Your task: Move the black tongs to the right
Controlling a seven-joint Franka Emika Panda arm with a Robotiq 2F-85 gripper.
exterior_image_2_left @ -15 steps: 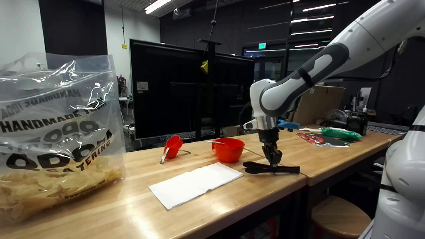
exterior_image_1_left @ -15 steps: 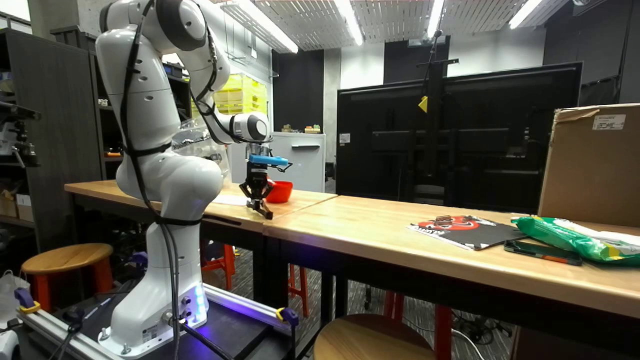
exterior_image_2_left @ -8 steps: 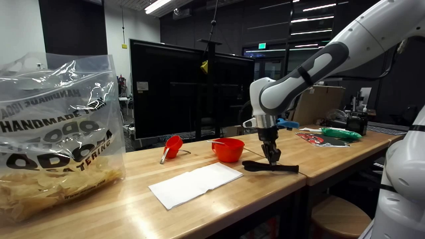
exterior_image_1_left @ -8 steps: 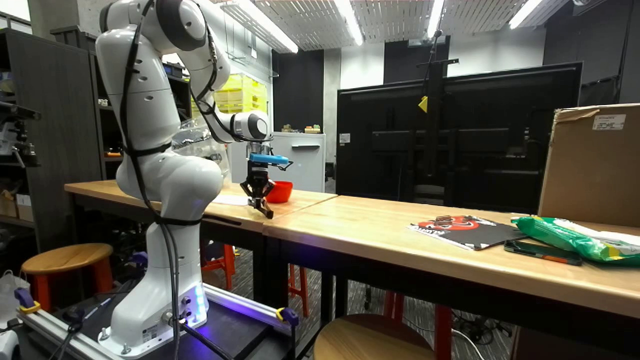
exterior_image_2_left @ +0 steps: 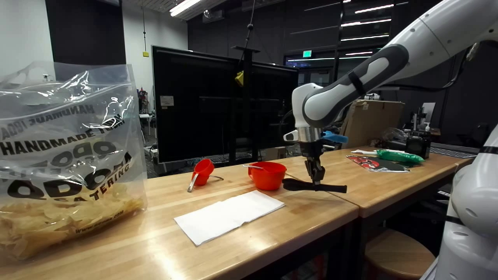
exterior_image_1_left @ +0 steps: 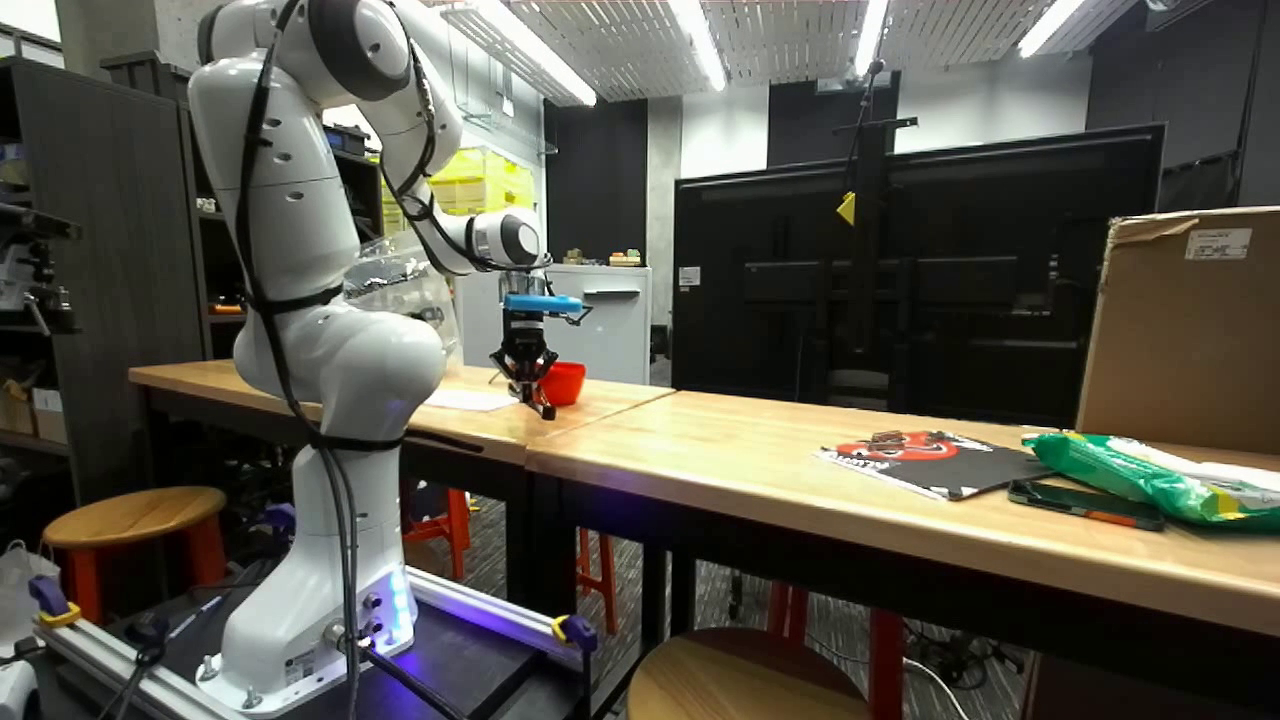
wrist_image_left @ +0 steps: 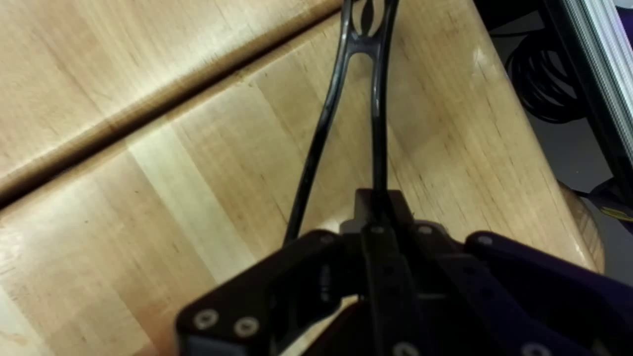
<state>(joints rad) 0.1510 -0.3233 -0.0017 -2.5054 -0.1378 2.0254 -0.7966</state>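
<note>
The arm [exterior_image_2_left: 375, 74] bends over and points its one gripper [exterior_image_2_left: 316, 181] down, and two fingers [wrist_image_left: 363, 203] pinch one side of one pair of tongs [exterior_image_2_left: 330, 188] over the table [exterior_image_2_left: 163, 233], near one red bowl [exterior_image_2_left: 268, 177] and one white sheet [exterior_image_2_left: 229, 216], with one chip bag [exterior_image_2_left: 70, 155] farther off.
</note>
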